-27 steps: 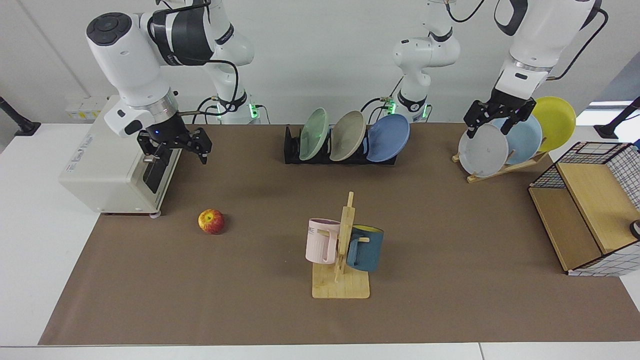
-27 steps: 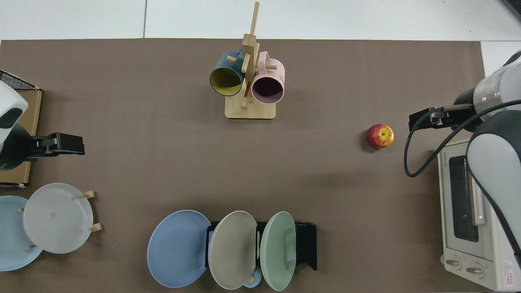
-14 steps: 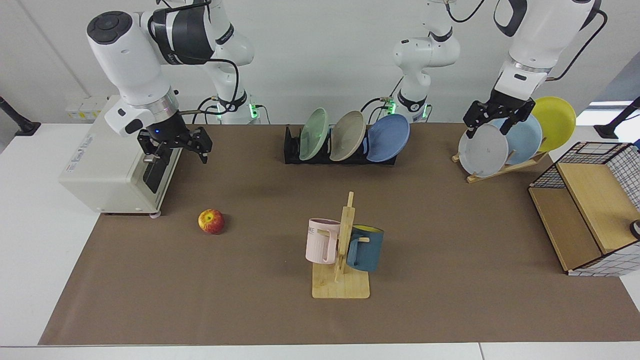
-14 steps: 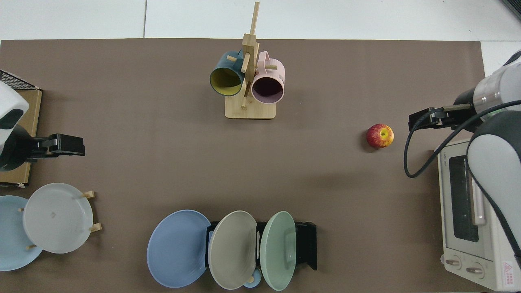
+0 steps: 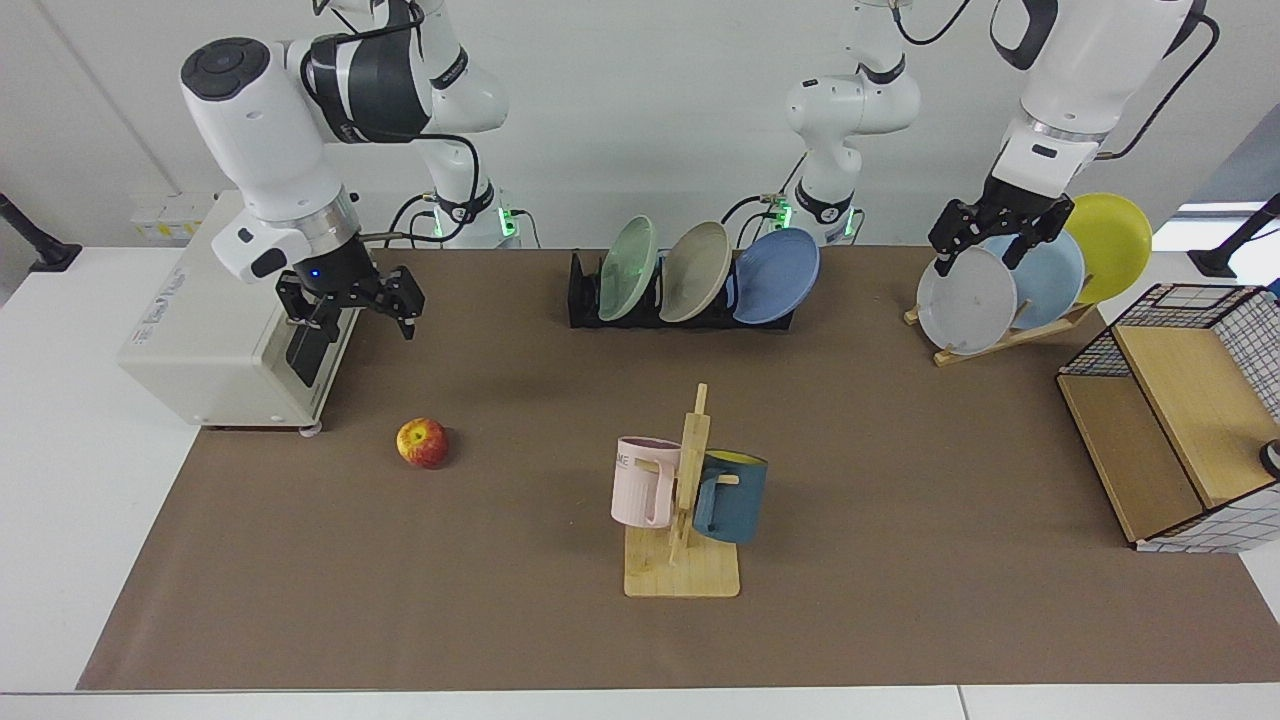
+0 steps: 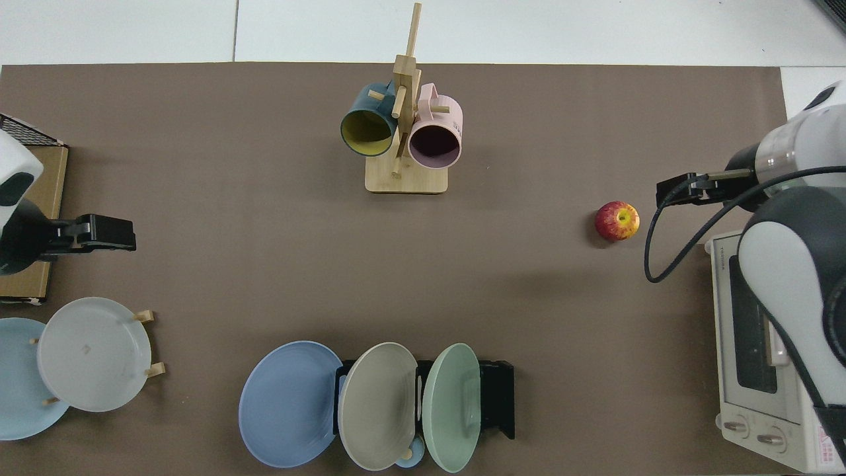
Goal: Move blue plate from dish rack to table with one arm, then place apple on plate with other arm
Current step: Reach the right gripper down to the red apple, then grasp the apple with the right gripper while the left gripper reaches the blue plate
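Periwinkle blue plate (image 5: 777,276) – matte, tilted in dish rack (image 5: 585,303), left gripper (image 5: 988,250) and right gripper (image 5: 352,308) seemingly spread, empty

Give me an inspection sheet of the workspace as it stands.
Surface: table with a brown mat.
Job's things: blue plate in the dish rack, at one end beside beige and green plates; apple on the mat.
Clutter: toaster oven; mug tree with pink and dark blue mugs; wooden plate rack with grey, pale blue, yellow plates; wire-and-wood shelf.
Grippers: right hand open, above the mat by the oven; left hand open, at the wooden rack.
Cables: black cable looped off the right arm.
Surroundings: white wall.
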You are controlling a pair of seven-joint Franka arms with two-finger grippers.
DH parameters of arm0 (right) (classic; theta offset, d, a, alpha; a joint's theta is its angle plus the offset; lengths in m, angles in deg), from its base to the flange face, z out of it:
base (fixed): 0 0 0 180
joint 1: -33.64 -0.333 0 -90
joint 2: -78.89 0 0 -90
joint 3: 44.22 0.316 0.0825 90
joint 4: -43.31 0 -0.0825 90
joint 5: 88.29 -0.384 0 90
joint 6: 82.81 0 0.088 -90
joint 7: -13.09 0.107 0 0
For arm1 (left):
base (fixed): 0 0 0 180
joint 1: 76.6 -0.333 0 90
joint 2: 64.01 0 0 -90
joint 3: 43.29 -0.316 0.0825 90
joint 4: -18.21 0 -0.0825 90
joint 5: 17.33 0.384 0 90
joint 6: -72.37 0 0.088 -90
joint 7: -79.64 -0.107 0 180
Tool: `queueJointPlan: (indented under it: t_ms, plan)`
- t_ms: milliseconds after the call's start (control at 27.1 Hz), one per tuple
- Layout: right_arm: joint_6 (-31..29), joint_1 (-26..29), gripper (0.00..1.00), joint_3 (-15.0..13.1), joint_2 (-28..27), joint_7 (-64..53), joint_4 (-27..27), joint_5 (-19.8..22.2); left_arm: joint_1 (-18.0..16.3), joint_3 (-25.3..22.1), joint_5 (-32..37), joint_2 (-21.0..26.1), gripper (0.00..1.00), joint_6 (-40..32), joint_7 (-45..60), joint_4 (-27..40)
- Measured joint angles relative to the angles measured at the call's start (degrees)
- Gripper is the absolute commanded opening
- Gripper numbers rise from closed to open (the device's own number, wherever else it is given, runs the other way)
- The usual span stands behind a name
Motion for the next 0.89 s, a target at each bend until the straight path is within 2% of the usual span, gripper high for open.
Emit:
queueJointPlan:
  t_ms: [369, 480, 554, 702, 886]
  plan:
    - [-7.9, -0.1, 1.0, 0.2, -5.2, 0.9, -3.2, 0.0, 0.0, -0.1, 0.0, 2.1, 1.0, -1.0, 1.3, -3.2]
    - [-9.6, -0.1, 1.0, 0.2, -7.2, 1.0, -3.4, 0.0, 0.0, -0.3, 0.0, 2.1, 0.95, -1.7, 2.8, -3.4]
    - [-10.8, -0.1, 1.0, 0.2, -8.6, 1.0, -3.5, 0.0, 0.0, -0.5, 0.3, 2.0, 0.99, -2.5, 3.8, -3.7]
    - [-13.0, -0.2, 1.0, 0.3, -10.6, 1.0, -4.1, 0.0, 0.1, 0.3, 6.3, 1.6, 1.0, -4.4, 4.1, -3.5]
    - [-17.7, -0.2, 1.0, 0.3, -11.7, 1.0, -7.4, 0.0, 1.6, 5.0, 14.9, -1.6, 1.0, -5.4, 5.0, 1.3]
